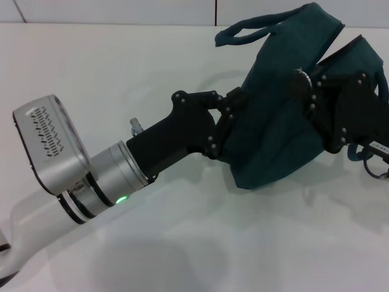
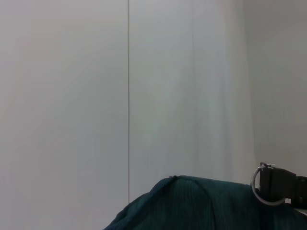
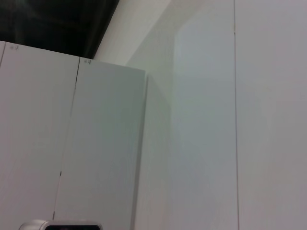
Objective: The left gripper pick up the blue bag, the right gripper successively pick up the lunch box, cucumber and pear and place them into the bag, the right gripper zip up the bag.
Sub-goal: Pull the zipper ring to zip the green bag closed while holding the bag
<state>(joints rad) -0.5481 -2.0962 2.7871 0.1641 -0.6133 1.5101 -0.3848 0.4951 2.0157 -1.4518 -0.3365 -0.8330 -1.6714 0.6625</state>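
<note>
Bag (image 1: 285,115) lifted off the table (image 1: 121,79), toward its far right corner, sagging between two claws. Left gripper (image 1: 234,118) pressed into the bag's near-left side, apparently pinching fabric, though fingertips hidden. Right gripper (image 1: 331,106) against the right side; pressed together. Ring pull (image 2: 261,190) visible in the left wrist view. No lunch box, cucumber or pear in sight. Risks: fabric slipping from a shallow pinch, or the zipper jamming if the slack cloth bunches.

Blue bag (image 1: 285,115): interior and contents hidden by fabric. Left pincer (image 1: 234,118) fingertips concealed against bag's side. Right pincer (image 1: 316,91) fingertips at the metal ring, body cut by frame edge.
</note>
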